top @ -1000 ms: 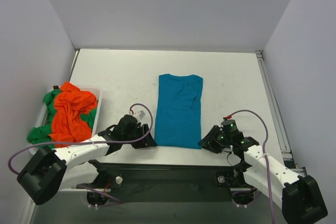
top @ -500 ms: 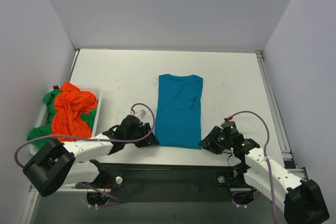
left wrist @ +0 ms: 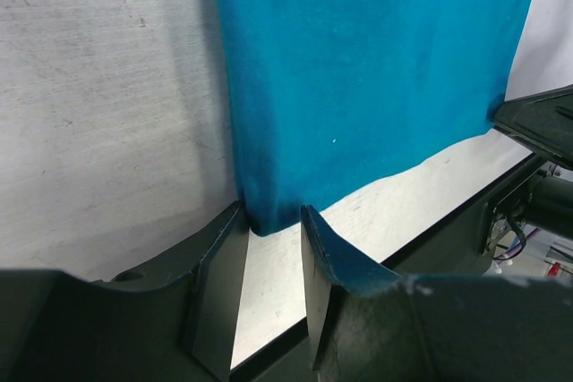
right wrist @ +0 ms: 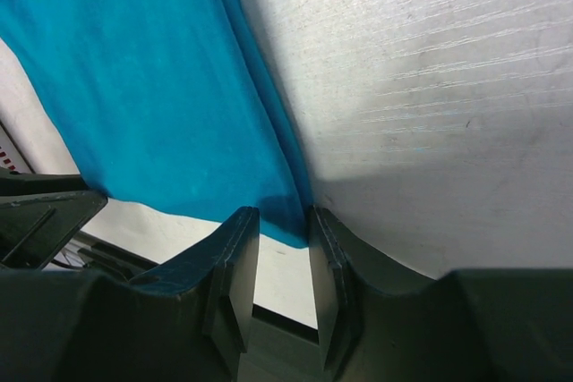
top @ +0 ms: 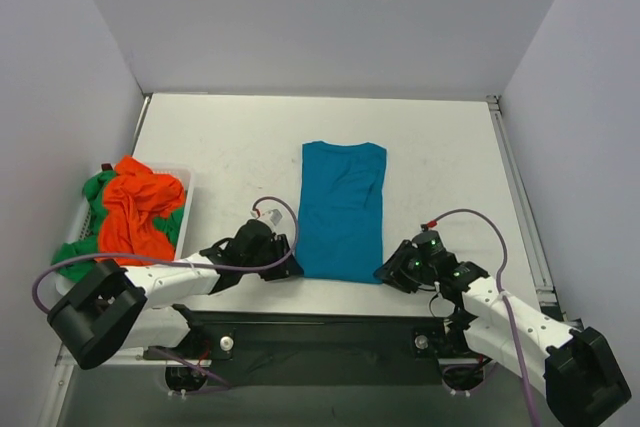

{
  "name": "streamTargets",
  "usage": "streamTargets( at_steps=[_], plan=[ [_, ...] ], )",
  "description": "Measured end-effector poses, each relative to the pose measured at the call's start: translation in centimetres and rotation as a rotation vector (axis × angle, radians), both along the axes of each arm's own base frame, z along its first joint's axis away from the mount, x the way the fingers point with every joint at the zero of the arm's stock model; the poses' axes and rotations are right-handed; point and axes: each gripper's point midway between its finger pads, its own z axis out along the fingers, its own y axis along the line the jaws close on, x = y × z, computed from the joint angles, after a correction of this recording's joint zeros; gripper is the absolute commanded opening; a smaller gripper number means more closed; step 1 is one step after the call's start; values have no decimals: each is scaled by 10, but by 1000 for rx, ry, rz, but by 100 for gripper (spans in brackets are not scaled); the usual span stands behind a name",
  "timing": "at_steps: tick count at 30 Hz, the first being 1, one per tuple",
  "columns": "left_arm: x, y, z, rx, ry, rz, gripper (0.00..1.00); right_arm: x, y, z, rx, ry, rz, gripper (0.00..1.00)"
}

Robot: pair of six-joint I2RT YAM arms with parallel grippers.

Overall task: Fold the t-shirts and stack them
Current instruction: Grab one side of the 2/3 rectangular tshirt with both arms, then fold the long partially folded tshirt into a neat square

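Note:
A teal-blue t-shirt (top: 342, 209) lies flat on the table, folded into a long narrow strip. My left gripper (top: 287, 269) is low at its near left corner. In the left wrist view the jaws (left wrist: 271, 212) stand apart with that corner of the teal cloth (left wrist: 358, 69) at their tips and bare table between the fingers. My right gripper (top: 385, 273) is at the near right corner. Its jaws (right wrist: 282, 214) also stand apart, the teal corner (right wrist: 134, 87) just between the tips. An orange t-shirt (top: 135, 212) and a green t-shirt (top: 70, 255) lie crumpled at the left.
A white basket (top: 188, 185) at the left edge holds the orange and green shirts. The table's near edge runs just behind both grippers, with the black arm mount (top: 320, 332) below it. Grey walls close in the left, back and right.
My left gripper has crept right up to the teal shirt's near left corner and its jaws have narrowed. My right gripper has edged slightly left toward the other corner.

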Motion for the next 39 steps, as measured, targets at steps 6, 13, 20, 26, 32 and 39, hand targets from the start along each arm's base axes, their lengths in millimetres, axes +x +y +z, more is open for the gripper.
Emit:
streamTargets(
  at_steps=[6,13,20,26,32,39],
  plan=[
    [-1,-5,-5,12,9,-3,5,0,-3,-4,-23,2,-10,0],
    [-8,-2,0,27,12,-13,0,-6,-7,-2,-34,2,-1,0],
    [-24,0,34,-31,-34,-37,0,-21,-9,12,-6,-31,42,0],
    [-62,0,47,-40,-36,-106,0,-41,-10,22,21,-53,89,0],
    [-89,9,57,-48,-32,-120,0,-59,-9,39,39,-51,140,0],
    [-89,21,53,4,-20,-77,0,-51,-6,70,4,-59,152,0]
  ],
)
